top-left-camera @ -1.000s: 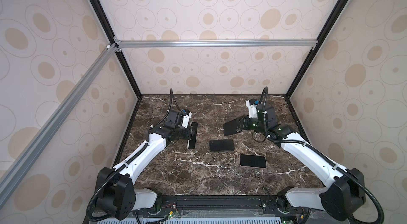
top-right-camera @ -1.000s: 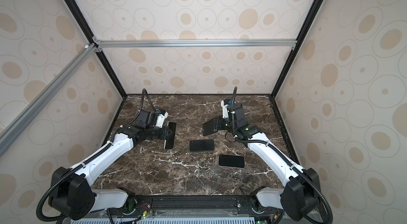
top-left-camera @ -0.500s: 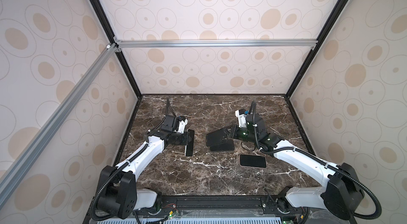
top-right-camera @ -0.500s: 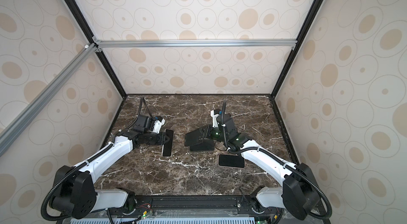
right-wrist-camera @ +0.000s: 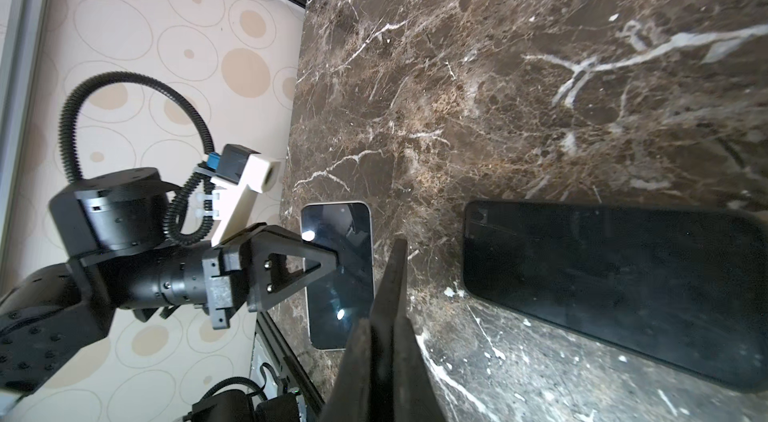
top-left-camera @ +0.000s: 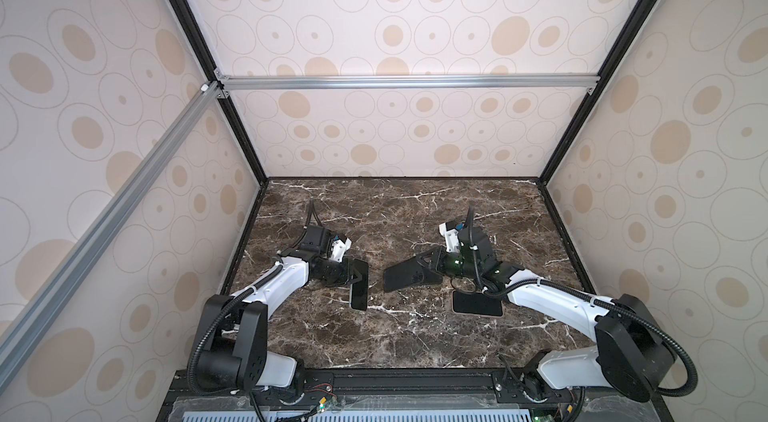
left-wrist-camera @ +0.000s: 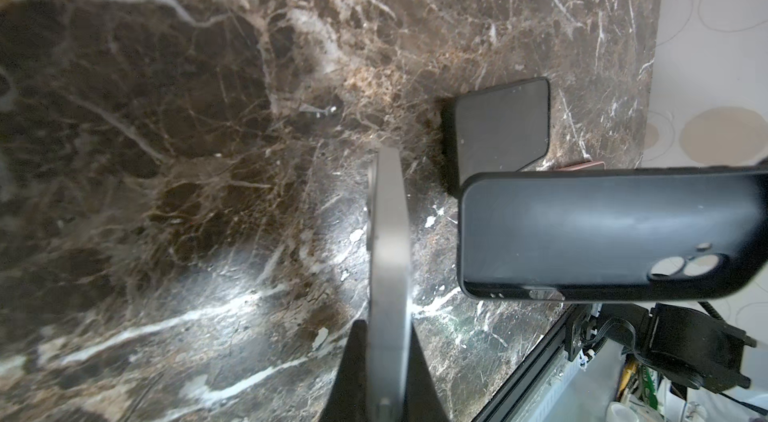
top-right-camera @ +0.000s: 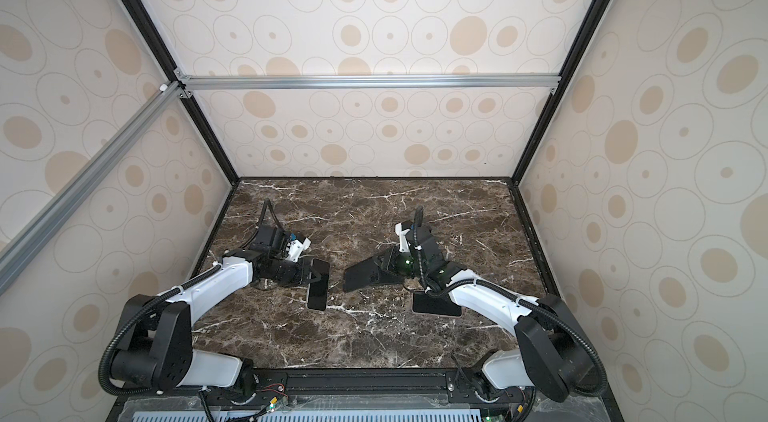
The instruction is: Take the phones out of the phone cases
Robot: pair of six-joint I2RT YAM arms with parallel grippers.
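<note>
The phone point(top-left-camera: 360, 290) is out already, gripped by the left hand point(top-left-camera: 351, 274), left of the phone case point(top-left-camera: 405, 276), which the right hand point(top-left-camera: 434, 268) grips; I think only setting down remains.

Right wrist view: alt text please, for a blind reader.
The left gripper holds a silver-edged phone, screen toward the camera. In the foreground the right gripper is shut on a black case seen edge-on, and another black slab lies flat on the marble table.

Phone point(top-left-camera: 359, 293) left, phone case point(top-left-camera: 405, 276) right, flat device point(top-left-camera: 477, 303) on table point(top-left-camera: 395, 341) nearer
</note>
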